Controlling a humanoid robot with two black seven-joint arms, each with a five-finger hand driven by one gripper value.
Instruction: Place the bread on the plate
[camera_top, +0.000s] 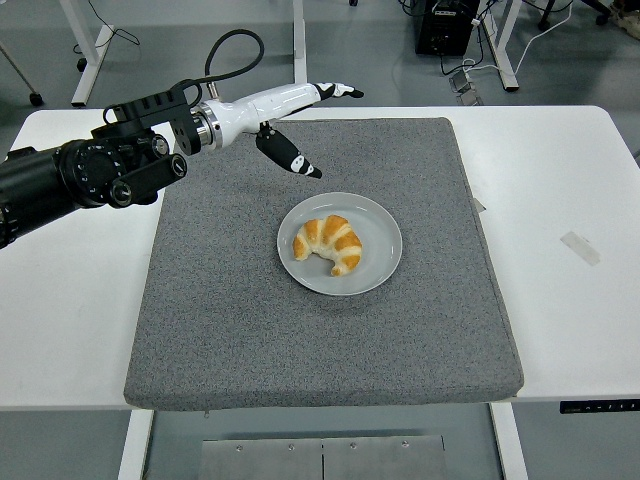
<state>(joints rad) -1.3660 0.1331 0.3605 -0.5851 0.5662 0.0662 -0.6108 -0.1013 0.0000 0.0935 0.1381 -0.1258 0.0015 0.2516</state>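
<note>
Left hand (290, 110) hangs empty, fingers spread, above grey mat (230, 310) on white table (560, 300); grey floor (200, 60) beyond.

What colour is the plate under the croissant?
Pale grey: a round pale grey plate holding the golden-brown croissant, seen in the head view.

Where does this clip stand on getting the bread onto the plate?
Done: the croissant lies fully on the grey plate, nothing touching it. In hand: nothing; the left hand is open and raised over the grey mat behind the plate. Left: apparently only parking the arm. The right arm is out of view.
</note>
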